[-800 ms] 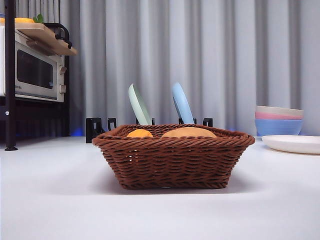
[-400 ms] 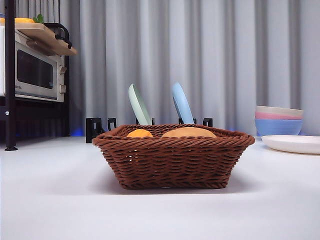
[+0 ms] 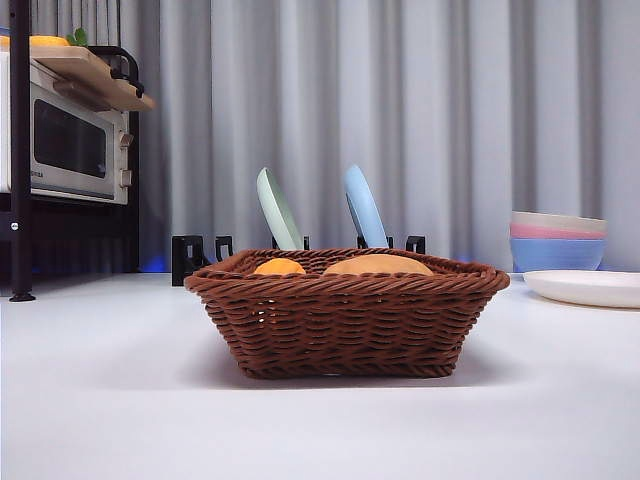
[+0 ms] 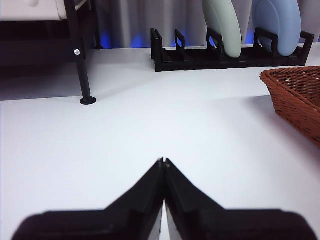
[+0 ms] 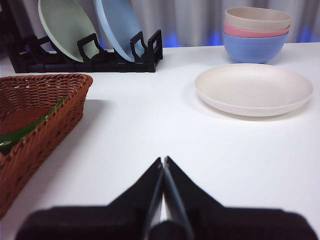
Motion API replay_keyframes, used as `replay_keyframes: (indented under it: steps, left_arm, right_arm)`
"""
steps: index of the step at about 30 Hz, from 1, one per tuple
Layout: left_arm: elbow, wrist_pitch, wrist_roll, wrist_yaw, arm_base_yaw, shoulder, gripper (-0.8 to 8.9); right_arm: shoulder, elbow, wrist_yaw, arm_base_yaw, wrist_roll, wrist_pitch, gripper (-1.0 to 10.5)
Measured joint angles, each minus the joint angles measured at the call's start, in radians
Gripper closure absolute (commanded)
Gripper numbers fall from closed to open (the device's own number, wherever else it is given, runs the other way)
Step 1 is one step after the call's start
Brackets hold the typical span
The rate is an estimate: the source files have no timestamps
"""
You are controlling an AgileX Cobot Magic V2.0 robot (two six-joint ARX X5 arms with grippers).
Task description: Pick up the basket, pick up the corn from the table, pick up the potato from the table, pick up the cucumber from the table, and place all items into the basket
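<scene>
Vegetables in, arms idle: basket [image 3: 346, 322] sits mid-tabletop [image 3: 110, 400], loaded.
Corn [image 3: 279, 267], potato [image 3: 378, 265] and cucumber [image 5: 27, 128] lie inside; left tool [image 4: 163, 161] and right tool [image 5: 163, 160], both pressed together and empty, flank it; nothing appears left.

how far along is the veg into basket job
Looks essentially done. The basket sits on the table with the corn and potato showing above its rim, and the cucumber visible inside. Left gripper and right gripper are shut, empty and clear of it. Nothing obvious remains.
</scene>
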Motion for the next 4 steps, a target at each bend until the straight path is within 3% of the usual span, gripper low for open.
replay_keyframes:
  steps: [4]
  left_arm:
    - [0.000, 0.000, 0.000, 0.000, 0.000, 0.000, 8.17]
  right_arm:
    - [0.000, 0.000, 0.000, 0.000, 0.000, 0.000, 9.5]
